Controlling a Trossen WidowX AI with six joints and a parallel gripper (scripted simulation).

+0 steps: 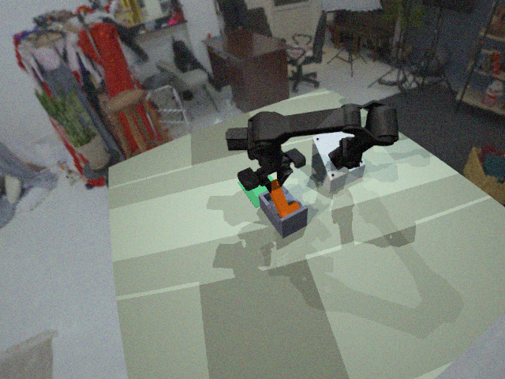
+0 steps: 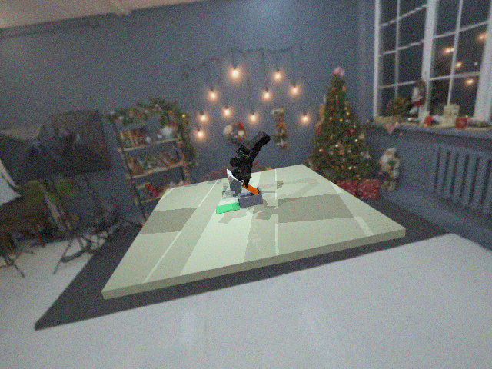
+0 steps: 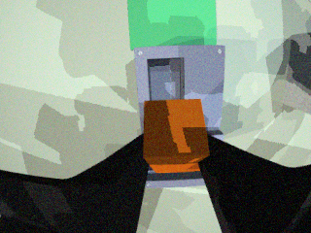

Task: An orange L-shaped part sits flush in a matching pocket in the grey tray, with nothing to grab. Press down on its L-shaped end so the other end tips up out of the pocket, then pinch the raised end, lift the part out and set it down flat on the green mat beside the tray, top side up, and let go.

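One claw (image 3: 174,155) clamps orange part (image 1: 281,200) | tilted over tray (image 1: 291,224) rim

The black arm (image 1: 309,122) reaches out level from its base, wrist bent straight down, the pincer (image 1: 276,180) clamped tight on the orange part's (image 1: 281,201) raised end.

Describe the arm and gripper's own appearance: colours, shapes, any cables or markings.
The arm is matte black all over, built of chunky rounded links with bulbous joint housings. It rises from a pale grey, wedge-shaped base block. The gripper is black too; in the wrist view its two fingers appear as broad dark wedges tapering toward the tips. No cables or markings are discernible.
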